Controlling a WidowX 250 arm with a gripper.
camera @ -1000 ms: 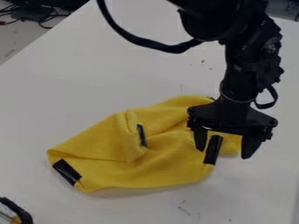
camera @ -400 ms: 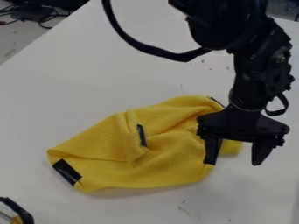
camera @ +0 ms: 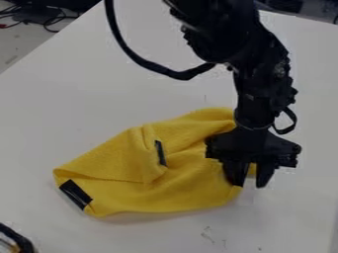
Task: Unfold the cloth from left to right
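Jaws slightly parted, tips pointing down, and we have a narrow gap with a sliver of yellow in it! Our black gripper [camera: 250,184] is right over the right-hand edge of the yellow cloth [camera: 188,185]; whether the near tip has caught any fabric, we can't tell. Outward from there, nearly all the cloth lies to the left of the jaws, its long axis slanting across the pale surface [camera: 86,104] from lower left up to the right. Past the rumpled middle we find a raised fold [camera: 148,155] with a black strip [camera: 160,153] beside it, and at the far lower-left corner, a dark patch [camera: 76,194]. That's the line that matters, folks: bulk to the left, edge beneath the jaws. We'd want a firm pinch on that edge, then a draw rightward; a shallow bite could slip off or drag the lot.
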